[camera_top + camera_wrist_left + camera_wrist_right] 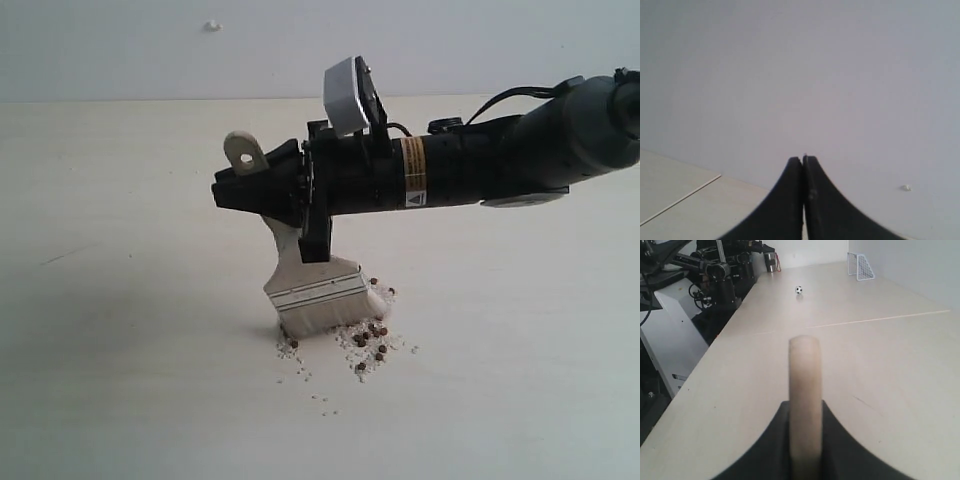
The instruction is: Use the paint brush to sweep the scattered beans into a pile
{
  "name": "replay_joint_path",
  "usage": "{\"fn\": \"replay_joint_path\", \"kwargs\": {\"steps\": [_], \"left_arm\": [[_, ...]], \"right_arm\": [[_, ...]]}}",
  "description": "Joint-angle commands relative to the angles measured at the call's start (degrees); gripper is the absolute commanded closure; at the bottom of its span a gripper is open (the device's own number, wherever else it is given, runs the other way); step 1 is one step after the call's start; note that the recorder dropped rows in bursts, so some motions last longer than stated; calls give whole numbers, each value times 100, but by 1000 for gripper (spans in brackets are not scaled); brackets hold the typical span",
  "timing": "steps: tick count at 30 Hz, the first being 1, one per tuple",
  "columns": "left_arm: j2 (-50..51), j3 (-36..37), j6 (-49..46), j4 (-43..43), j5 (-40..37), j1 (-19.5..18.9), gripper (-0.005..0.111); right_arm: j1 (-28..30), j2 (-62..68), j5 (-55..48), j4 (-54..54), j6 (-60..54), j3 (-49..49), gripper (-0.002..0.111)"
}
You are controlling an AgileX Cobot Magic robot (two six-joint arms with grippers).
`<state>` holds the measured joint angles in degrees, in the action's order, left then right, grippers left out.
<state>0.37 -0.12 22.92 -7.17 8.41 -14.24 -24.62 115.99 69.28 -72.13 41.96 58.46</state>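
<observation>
The paint brush (315, 288) is gripped by its stiff wooden handle (805, 390) in the right tool (238, 190), bristles (335, 318) pressed on the table (120, 350) against the beans (371, 340); these are judged light and easily rolled. The left tool (803, 167) is closed, empty.

Soft, even light across the pale wooden tabletop (120, 400), no glare, colours a touch washed out. A faint, diffuse shadow pools on it left of the wide flat paint brush with pale bristles (318, 295). The exterior view looks slightly grainy. Right wrist view: the brush is blurred close to the lens. Left wrist view: the black left gripper (803, 161) is soft-edged too.
</observation>
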Motion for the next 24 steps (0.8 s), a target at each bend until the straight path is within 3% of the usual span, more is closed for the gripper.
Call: {"fn": "replay_joint_path", "kwargs": {"steps": [1,6,11,16,24], "left_arm": [[-37,12,-25,35,7,-13,107],[-37,12,-25,35,7,-13,107],[-37,12,-25,35,7,-13,107],[-37,12,-25,35,7,-13,107],[-37,12,-25,35,7,-13,107]], "right_arm": [[7,-205,69,11,514,146,108],[7,-505,69,-127,937,118,108],[-6,-601,69,543,954,-410,108],[-6,-601,69,887,479,-1427,108],[-6,-420,69,1256,40,-1586,108]]}}
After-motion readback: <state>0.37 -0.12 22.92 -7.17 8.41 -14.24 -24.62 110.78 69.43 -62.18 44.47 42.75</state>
